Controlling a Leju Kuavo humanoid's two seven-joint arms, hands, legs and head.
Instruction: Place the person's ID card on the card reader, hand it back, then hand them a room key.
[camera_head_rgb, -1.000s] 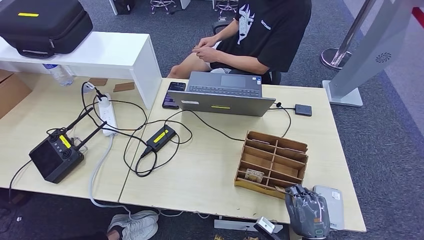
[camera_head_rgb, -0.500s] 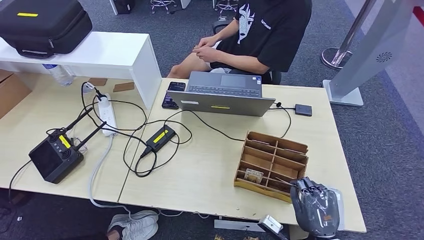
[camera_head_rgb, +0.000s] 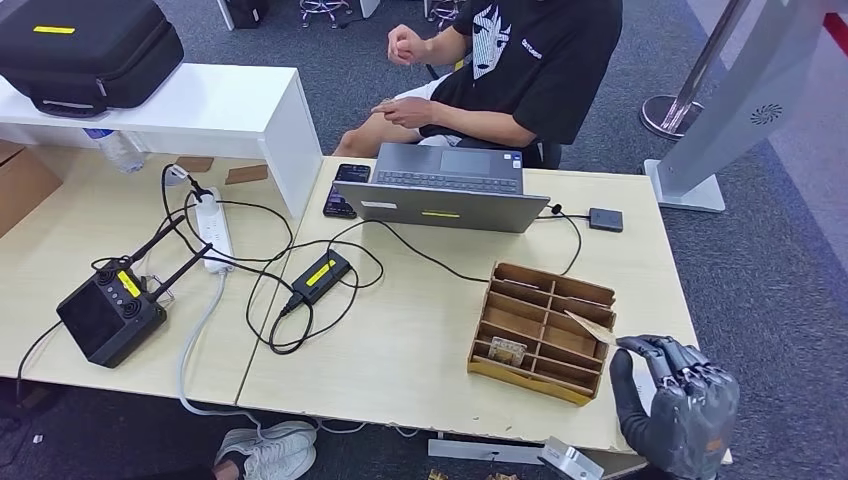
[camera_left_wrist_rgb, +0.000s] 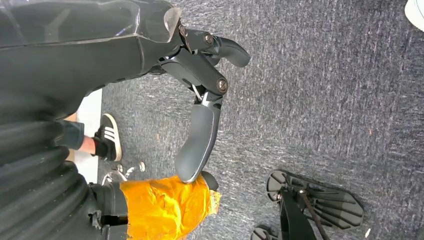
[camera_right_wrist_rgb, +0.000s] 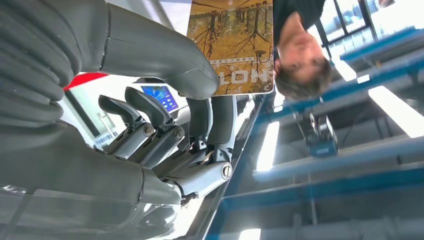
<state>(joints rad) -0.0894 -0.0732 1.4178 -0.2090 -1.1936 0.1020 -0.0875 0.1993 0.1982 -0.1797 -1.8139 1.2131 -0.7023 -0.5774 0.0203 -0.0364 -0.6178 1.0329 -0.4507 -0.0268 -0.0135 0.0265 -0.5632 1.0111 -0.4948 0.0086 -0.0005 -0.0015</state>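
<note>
Step in hand, as judged: room-key handover. Right robot hand (camera_head_rgb: 678, 408), raised off the worktop (camera_head_rgb: 420, 340) corner beside the wooden organiser (camera_head_rgb: 542, 330), pinches a room key card (camera_right_wrist_rgb: 231, 45) between thumb and fingers. Card print: autumn trees, letters "HOT" legible upside down. Next move calls for reaching across toward the seated person (camera_head_rgb: 520, 70). Left robot hand (camera_left_wrist_rgb: 197, 95) hangs empty, fingers loosely apart.

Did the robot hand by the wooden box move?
Yes. The right robot hand slid right, away from the brown wooden divider box, lifting a card.
</note>
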